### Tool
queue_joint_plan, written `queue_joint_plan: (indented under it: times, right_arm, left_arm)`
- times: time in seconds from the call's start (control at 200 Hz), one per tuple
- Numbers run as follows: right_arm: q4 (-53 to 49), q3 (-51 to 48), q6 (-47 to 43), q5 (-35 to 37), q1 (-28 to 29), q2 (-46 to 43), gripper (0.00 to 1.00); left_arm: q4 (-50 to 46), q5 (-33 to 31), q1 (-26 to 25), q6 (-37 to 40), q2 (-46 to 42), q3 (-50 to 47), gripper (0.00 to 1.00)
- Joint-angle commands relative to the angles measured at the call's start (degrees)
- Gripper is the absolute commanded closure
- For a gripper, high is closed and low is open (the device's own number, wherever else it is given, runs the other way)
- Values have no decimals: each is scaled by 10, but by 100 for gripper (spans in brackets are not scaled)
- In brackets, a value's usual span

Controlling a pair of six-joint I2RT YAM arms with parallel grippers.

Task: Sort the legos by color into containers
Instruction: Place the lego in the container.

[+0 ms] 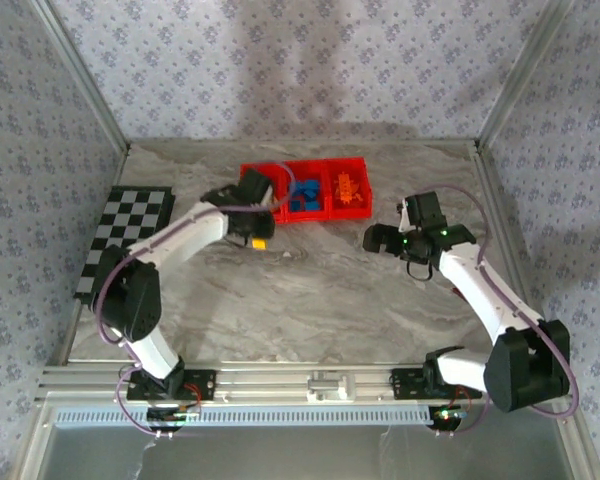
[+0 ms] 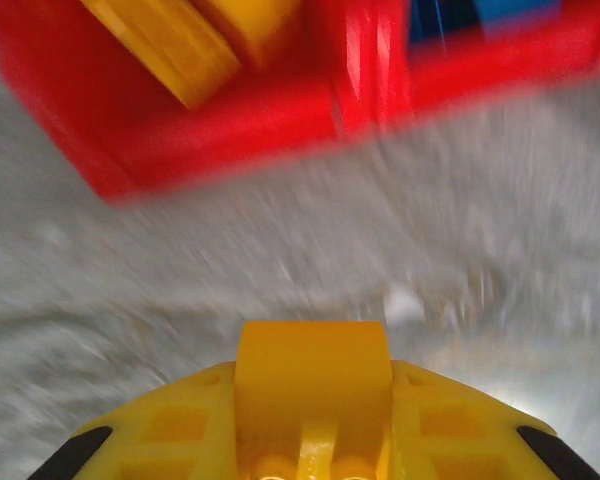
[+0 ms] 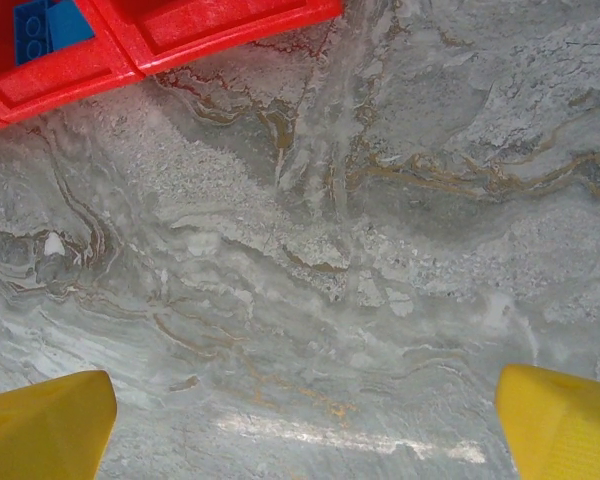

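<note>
My left gripper is shut on a yellow-orange lego, just in front of the containers, a row of three red bins. In the left wrist view the lego sits clamped between my yellow fingers, and the left bin ahead holds yellow legos. Blue legos lie in the middle bin and orange legos in the right bin. My right gripper stands open over bare table, right of the bins; its wrist view shows the gripper with nothing between its fingers, a bin's edge and a blue lego.
A black-and-white checkered board lies at the table's left side. Patterned walls and metal rails close in the table at the back and sides. Marble tabletop stretches between the two arms.
</note>
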Motion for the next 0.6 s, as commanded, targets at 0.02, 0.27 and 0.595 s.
queue_joint_plan:
  times: [0.02,0.27,0.595]
  right_arm:
    - [-26,-5,-1,-8,-11,-25,0]
    - [-36,-12,-2,-11,-24,-44,0]
    - [-60,-16,-11,-24,-52,-72,0]
  left_arm:
    - [-10,-23,39,-15,36,103,78]
    - [-38,-33,62,-6,214,322,76]
    - [-86,-31,81,-18,366,498,68]
